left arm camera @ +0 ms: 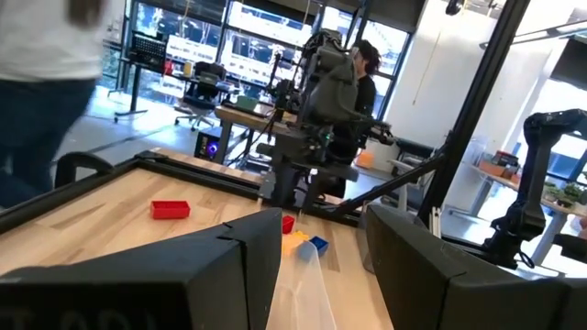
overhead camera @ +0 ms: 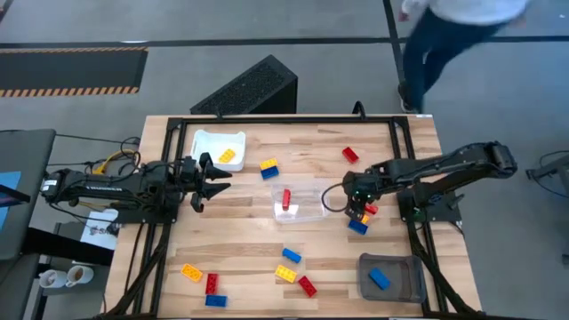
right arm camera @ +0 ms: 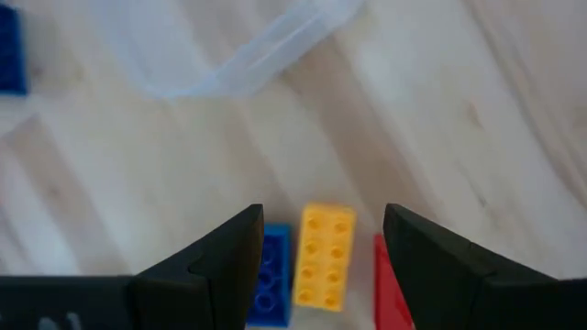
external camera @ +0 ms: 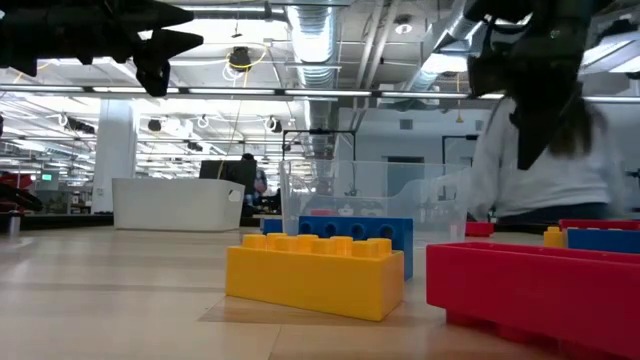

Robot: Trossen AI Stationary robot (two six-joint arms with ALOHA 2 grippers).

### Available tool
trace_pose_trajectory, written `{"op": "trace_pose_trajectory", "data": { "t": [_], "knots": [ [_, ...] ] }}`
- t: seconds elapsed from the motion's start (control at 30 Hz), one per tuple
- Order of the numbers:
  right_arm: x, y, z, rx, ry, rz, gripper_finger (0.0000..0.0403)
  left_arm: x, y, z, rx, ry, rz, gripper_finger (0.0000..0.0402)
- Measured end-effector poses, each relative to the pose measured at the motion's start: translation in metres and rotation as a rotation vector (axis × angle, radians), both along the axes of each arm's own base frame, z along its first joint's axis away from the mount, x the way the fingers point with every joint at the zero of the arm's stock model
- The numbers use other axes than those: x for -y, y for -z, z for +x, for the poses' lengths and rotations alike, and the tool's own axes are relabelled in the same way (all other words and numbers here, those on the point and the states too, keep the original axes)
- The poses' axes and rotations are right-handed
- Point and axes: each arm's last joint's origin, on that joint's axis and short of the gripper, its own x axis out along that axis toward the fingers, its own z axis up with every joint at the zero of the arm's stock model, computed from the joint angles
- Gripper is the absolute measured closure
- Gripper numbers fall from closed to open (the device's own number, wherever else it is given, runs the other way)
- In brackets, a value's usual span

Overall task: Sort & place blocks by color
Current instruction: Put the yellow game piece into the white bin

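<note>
The right end effector (right arm camera: 321,243) is positioned open above a yellow block (right arm camera: 323,255) lying between a blue block (right arm camera: 272,275) and a red block (right arm camera: 390,289); nothing is gripped. The left end effector (overhead camera: 213,180) is held open and empty above the tabletop (overhead camera: 240,258).

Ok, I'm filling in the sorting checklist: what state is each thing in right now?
Right gripper: open, above a yellow block.
Left gripper: open, empty, beside the white tray.
White tray: holds one yellow block.
Clear tray: holds one red block.
Grey tray: holds one blue block.
Other blocks: loose on the table.
</note>
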Motion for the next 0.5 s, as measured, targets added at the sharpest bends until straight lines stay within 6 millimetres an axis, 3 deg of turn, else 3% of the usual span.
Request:
{"op": "trace_pose_trajectory", "data": {
  "t": [0.17, 0.5],
  "knots": [
    [-0.002, -0.015, -0.01, 0.091, -0.029, -0.031, 0.0154, 0.0, -0.001, 0.0, 0.008, -0.009, 0.025, 0.0255],
    [0.014, -0.044, -0.04, 0.257, 0.116, -0.052, 0.0154, 0.0, -0.002, 0.0, 0.016, -0.011, 0.036, 0.0255]
  ]
}}
